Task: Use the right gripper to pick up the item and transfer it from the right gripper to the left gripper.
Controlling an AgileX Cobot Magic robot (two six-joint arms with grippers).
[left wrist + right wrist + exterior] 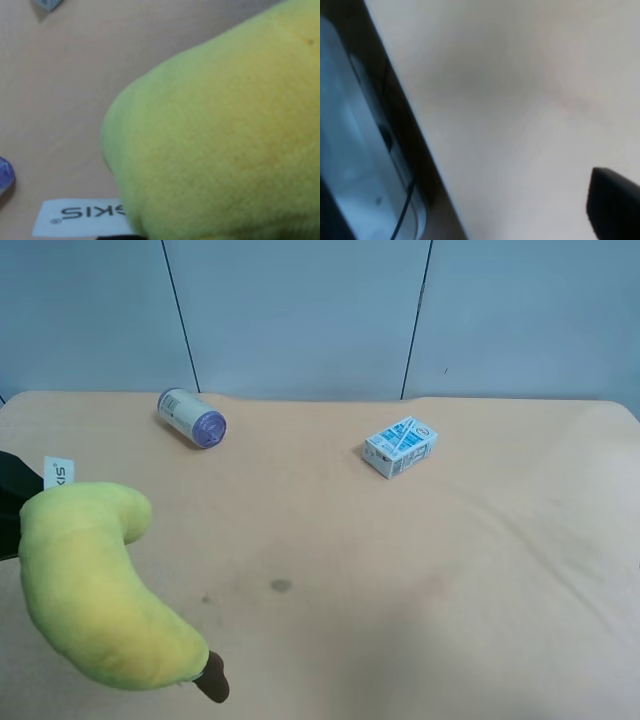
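The plush banana (90, 590) is held up above the table (400, 590) at the left edge of the exterior high view, close to the camera. It curves from a rounded upper end down to its dark brown stem tip (213, 680), which points low and toward the view's right. A small white tag (59, 472) with dark lettering sticks out beside the upper end. In the left wrist view the yellow plush (220, 135) fills most of the picture, with the same tag (80, 217) along one edge, so the black arm part behind the banana is the left end effector (12, 485). Its fingers are hidden by the plush; it is clenched and grasping the banana near the tagged end.

The right end effector (614, 206) shows only one dark, blurred finger in its own wrist view. It is released, with nothing against that finger, over a pale blurred surface beside a dark band and a bluish panel. It does not appear in the exterior high view.

On the tan table, well apart from the banana, a purple-lidded can (192, 417) lies on its side near the far edge. A blue-and-white carton (400, 447) lies further toward the view's right. A small dark spot (281, 585) marks the table between them and the banana. Grey-blue wall panels (300, 310) stand behind.
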